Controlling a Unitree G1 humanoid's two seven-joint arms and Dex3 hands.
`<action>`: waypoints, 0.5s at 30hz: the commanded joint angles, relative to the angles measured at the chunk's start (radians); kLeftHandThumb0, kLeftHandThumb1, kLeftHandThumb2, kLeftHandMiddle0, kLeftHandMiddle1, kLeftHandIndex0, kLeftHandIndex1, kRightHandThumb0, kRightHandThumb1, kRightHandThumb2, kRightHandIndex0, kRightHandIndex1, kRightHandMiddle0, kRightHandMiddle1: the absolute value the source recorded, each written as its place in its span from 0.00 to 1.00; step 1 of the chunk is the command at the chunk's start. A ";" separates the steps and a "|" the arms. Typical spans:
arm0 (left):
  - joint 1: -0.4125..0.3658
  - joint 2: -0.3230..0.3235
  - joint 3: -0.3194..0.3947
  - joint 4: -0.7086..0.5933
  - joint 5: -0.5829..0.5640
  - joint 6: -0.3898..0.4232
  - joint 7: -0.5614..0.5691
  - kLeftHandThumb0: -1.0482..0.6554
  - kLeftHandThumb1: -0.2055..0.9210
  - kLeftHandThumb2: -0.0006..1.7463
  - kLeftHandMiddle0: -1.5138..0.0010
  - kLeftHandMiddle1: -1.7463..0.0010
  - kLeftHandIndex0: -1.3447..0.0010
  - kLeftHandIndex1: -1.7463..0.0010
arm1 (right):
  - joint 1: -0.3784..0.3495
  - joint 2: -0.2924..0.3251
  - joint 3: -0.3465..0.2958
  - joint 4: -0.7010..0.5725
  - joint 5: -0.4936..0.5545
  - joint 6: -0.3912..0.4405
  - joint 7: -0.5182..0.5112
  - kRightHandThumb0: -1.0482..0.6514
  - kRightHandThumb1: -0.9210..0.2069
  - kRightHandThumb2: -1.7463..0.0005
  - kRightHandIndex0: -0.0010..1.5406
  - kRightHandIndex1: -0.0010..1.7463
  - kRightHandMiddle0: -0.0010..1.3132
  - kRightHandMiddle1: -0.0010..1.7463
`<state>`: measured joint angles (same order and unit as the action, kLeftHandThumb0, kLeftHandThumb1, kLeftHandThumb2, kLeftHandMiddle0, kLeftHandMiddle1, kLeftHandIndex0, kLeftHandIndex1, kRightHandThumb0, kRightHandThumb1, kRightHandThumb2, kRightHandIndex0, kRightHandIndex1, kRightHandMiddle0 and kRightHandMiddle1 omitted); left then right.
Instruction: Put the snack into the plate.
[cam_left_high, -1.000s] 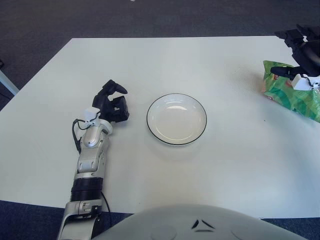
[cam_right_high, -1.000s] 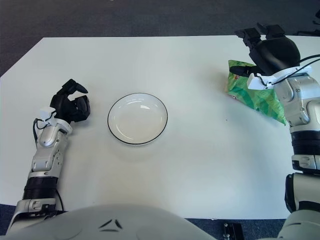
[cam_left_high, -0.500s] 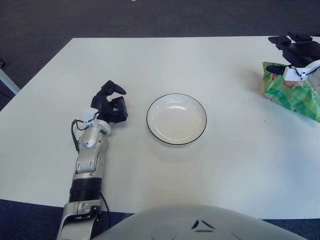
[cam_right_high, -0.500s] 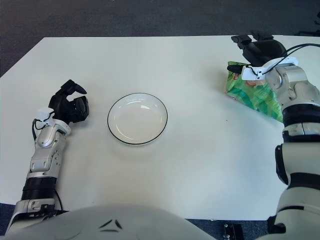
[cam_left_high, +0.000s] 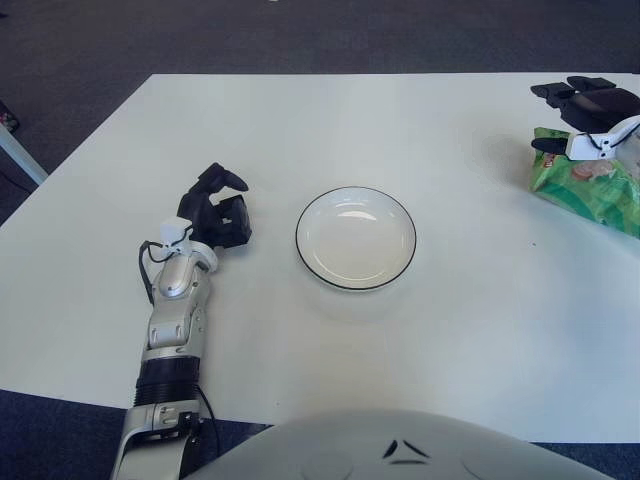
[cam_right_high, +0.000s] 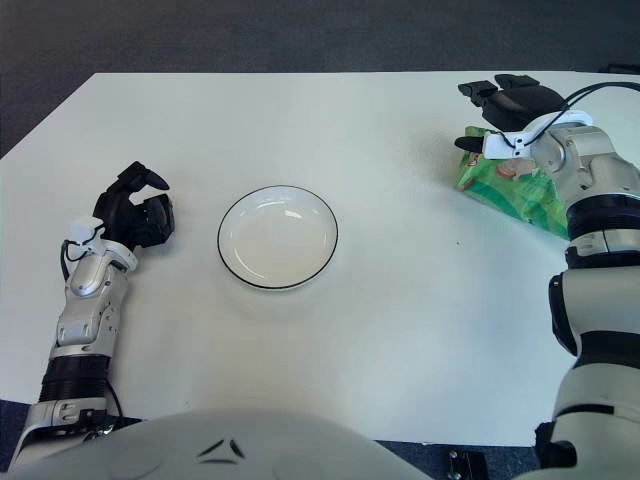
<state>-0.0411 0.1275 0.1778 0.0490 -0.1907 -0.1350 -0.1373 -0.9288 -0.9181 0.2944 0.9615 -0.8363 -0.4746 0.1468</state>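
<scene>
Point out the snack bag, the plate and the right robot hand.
snack bag (cam_right_high: 515, 192): right eye view, on its green front.
plate (cam_right_high: 277, 285): right eye view, on its near black rim.
right robot hand (cam_right_high: 510, 100): right eye view, on its black palm.

Silver-grey arms, black three-finger left hand (cam_right_high: 135, 212), thin black cables.

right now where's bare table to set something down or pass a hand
Bare table runs wide between the plate and the green snack bag, along the near edge, and across the far side behind the plate. The narrower gap lies between the left hand and the plate. The far right corner is crowded: the right hand is over the bag.
</scene>
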 joint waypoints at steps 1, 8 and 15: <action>0.184 -0.064 -0.007 0.135 -0.002 -0.008 -0.002 0.33 0.43 0.78 0.22 0.00 0.52 0.00 | -0.031 -0.045 0.011 -0.010 0.029 0.034 0.111 0.00 0.00 0.48 0.00 0.00 0.00 0.00; 0.189 -0.065 -0.009 0.127 0.000 -0.003 -0.001 0.33 0.43 0.78 0.21 0.00 0.52 0.00 | -0.051 -0.062 0.028 -0.016 0.015 0.077 0.246 0.00 0.00 0.51 0.00 0.00 0.00 0.00; 0.187 -0.063 -0.007 0.135 -0.004 -0.012 -0.009 0.33 0.44 0.77 0.22 0.00 0.53 0.00 | -0.061 -0.090 0.030 -0.010 0.016 0.101 0.315 0.00 0.00 0.54 0.00 0.00 0.00 0.00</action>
<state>-0.0320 0.1310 0.1804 0.0490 -0.1884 -0.1350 -0.1373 -0.9350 -0.9713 0.3145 0.9609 -0.8358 -0.3933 0.4174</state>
